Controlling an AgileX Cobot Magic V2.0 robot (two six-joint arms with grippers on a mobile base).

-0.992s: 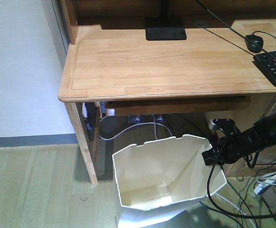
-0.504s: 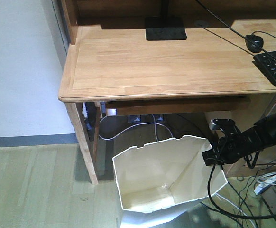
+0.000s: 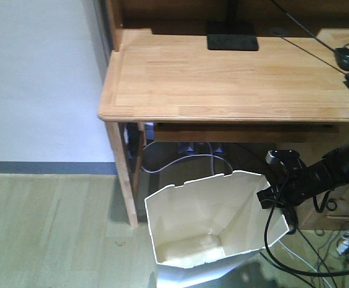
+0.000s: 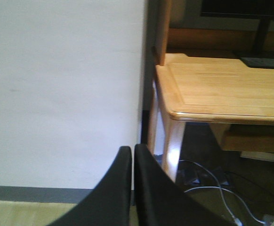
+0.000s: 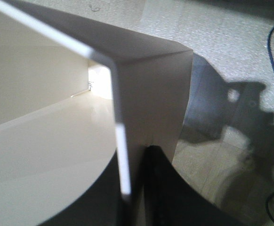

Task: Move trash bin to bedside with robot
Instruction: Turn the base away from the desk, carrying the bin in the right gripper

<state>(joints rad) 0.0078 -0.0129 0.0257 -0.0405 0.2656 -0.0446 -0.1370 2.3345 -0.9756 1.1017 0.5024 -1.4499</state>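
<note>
One wide wooden desk (image 3: 222, 78) fills your front view. The trash bin (image 3: 204, 222) is held off the floor (image 3: 42, 228) just right of the desk's left front leg (image 3: 122, 174), below its front edge. The bin's long axis runs from floor to rim, near upright, with the open mouth facing up and the body tapering downward. Your right gripper (image 3: 270, 197) is clamped on the bin's right rim; the wrist view shows it straddling the wall, one side inside and one outside. Your left gripper (image 4: 132, 188) is pressed closed and holds nothing, facing the white wall (image 4: 57, 94).
</note>
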